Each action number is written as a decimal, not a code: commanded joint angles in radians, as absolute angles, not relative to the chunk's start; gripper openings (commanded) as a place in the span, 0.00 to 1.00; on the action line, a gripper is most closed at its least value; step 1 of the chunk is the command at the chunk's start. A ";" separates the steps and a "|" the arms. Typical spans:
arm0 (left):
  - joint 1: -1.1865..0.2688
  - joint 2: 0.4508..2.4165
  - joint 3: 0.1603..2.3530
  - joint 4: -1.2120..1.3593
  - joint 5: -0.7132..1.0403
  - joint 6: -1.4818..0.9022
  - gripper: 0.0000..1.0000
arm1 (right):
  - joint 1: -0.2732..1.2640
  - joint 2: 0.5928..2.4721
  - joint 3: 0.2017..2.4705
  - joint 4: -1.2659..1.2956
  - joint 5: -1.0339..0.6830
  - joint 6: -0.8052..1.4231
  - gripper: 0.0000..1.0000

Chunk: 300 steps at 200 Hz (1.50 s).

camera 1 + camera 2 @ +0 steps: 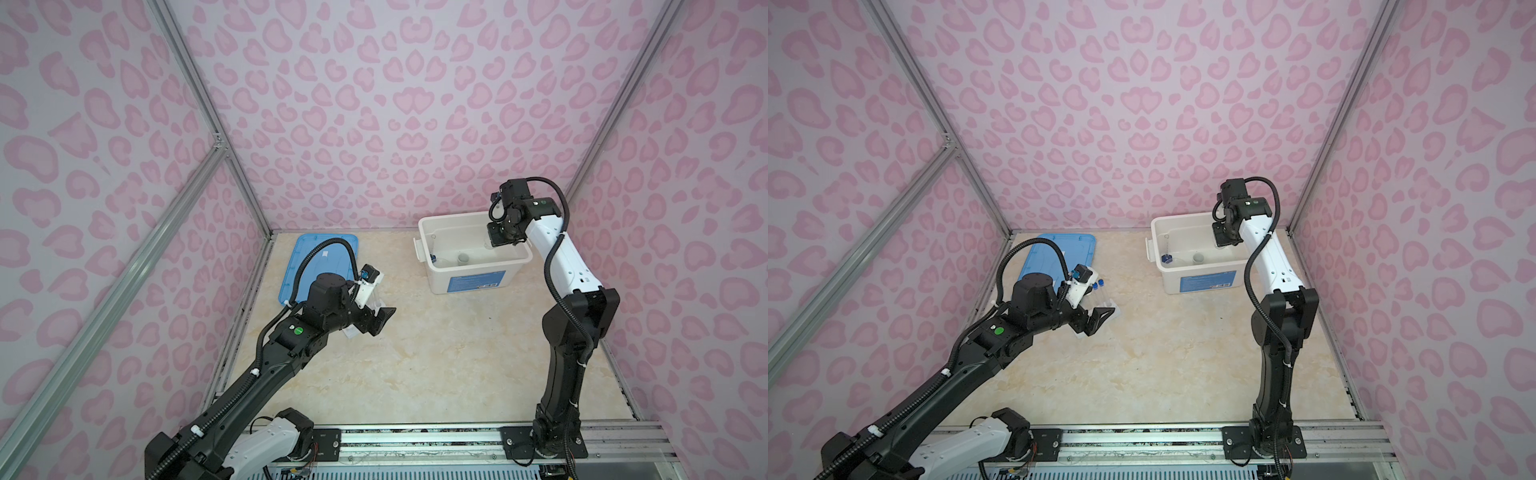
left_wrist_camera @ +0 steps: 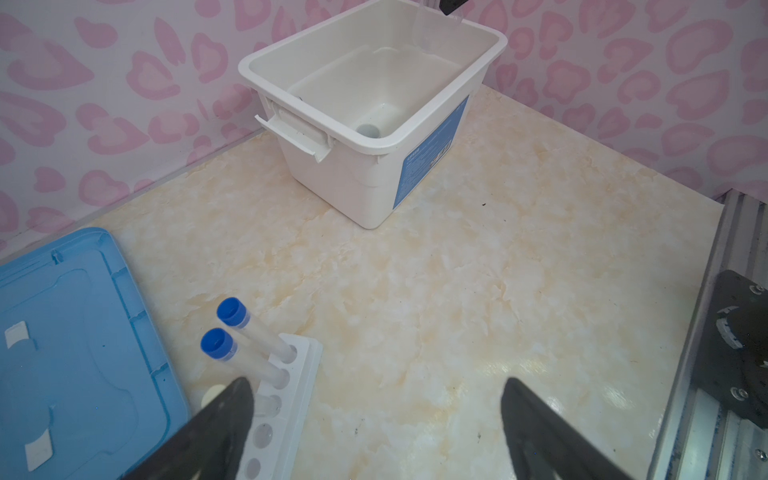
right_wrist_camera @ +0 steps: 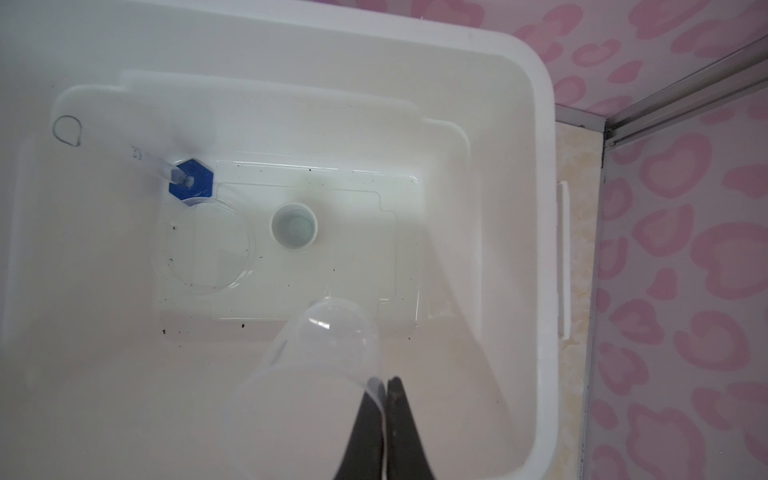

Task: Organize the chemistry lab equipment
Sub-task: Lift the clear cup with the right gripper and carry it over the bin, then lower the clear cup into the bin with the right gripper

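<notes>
The white bin (image 3: 544, 249) sits open at about 1 o'clock on the bench (image 2: 415, 291). On its floor the small white cup (image 3: 294, 226) stands mouth up, with the clear petri dish (image 3: 203, 245) at its 9 o'clock and the blue-based cylinder (image 3: 192, 179) touching the dish's edge by the bin wall. Above the bin's interior, the right end effector (image 3: 384, 382) is pinched together on the thin rim of a clear beaker (image 3: 324, 374), which hangs clear of the floor. At 9 o'clock on the bench the white rack (image 2: 299, 374) holds two blue-capped test tubes (image 2: 230, 311) in neighbouring holes. A white-capped tube (image 2: 212, 395) is mostly hidden behind a finger of the left end effector (image 2: 376, 384), whose jaws stand wide apart above the rack and grip nothing. The blue lid (image 2: 83, 332) lies flat at 10 o'clock, just beside the rack. The bench is cream marble-patterned, walled by pink heart-print panels (image 1: 374, 104) in an aluminium frame (image 1: 199, 104).
</notes>
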<state>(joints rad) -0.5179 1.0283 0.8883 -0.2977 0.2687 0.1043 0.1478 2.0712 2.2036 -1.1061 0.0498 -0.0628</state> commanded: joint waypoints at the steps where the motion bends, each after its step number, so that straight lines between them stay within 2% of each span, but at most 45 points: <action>1: -0.515 1.019 0.882 -0.283 0.275 0.112 0.94 | 0.135 2.114 2.215 -1.078 0.034 -0.051 0.02; 137: -0.503 1.025 0.881 -0.288 0.267 0.117 0.94 | 0.090 2.402 2.415 -1.087 0.004 -0.037 0.02; 300: -0.494 1.064 0.887 -0.288 0.270 0.115 0.94 | 0.074 2.502 2.427 -1.074 -0.020 -0.045 0.02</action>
<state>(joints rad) -0.4965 1.0557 0.8829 -0.2989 0.2687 0.1051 0.0727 2.4828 2.4271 -1.0828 -0.0105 -0.0418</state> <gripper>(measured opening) 0.944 0.049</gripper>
